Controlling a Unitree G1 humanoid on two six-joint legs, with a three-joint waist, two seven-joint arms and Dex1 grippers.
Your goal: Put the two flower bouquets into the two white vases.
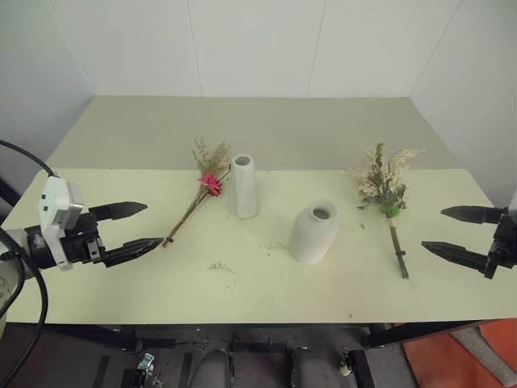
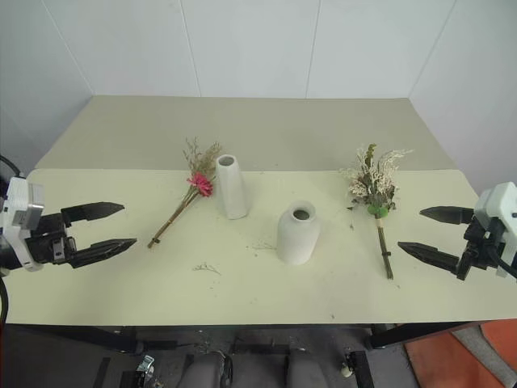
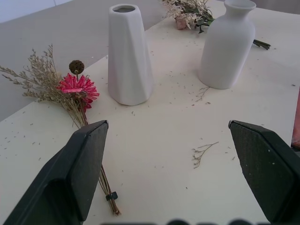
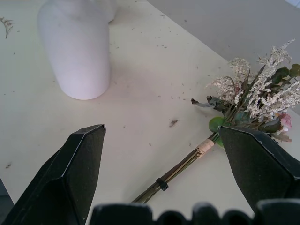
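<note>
White vases [image 1: 242, 186] [image 1: 313, 232] empty, both bouquets [image 1: 200, 191] [image 1: 386, 196] flat on surface [image 1: 266, 279]; left end effector [image 1: 128, 229] at 9 o'clock, right end effector [image 1: 454, 234] at 3, both released, nothing done.

Pale yellow-green table [image 1: 266, 299] runs nearly the full width of the scene, with a seam crossing left to right partway back and small dry plant crumbs [image 1: 219, 266] scattered on the near half. White panelled walls [image 1: 258, 44] close in on the far side and angle in at left and right. Below the near edge: dark floor [image 1: 258, 364], orange-red patch [image 1: 460, 356] at near right.
</note>
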